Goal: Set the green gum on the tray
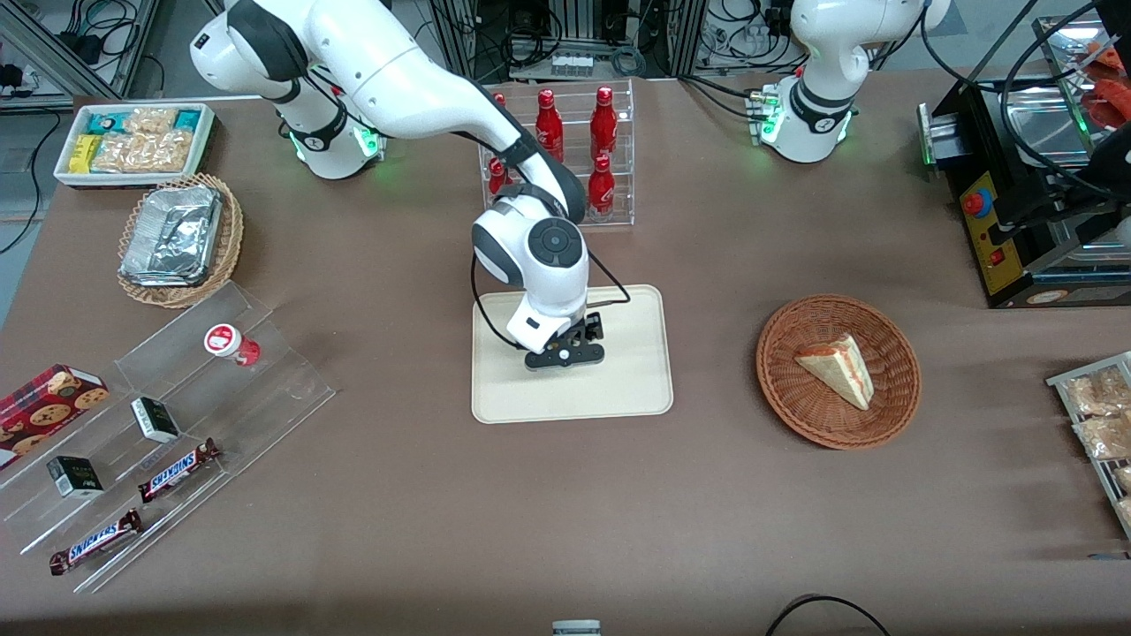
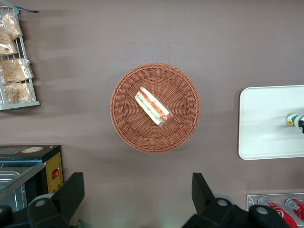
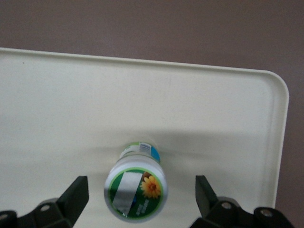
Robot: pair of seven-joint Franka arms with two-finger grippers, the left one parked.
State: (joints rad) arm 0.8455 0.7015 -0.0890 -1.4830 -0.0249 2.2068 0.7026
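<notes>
Front view hides the green gum [image 3: 136, 194] under the spread end effector [image 3: 137, 199], standing on the tray [image 3: 57, 95].

Sandwich wedge [image 1: 838, 368] lies in wicker basket [image 1: 892, 406].

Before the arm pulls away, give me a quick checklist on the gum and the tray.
1. Gum on the tray: ok, it stands on the tray's surface.
2. Gum upright: ok, lid faces the wrist camera.
3. Gripper open: ok, fingers apart, gaps on both sides of the gum.
4. Gum clear of the tray rim: ok.
5. Gripper over the tray: ok in the front view.
</notes>
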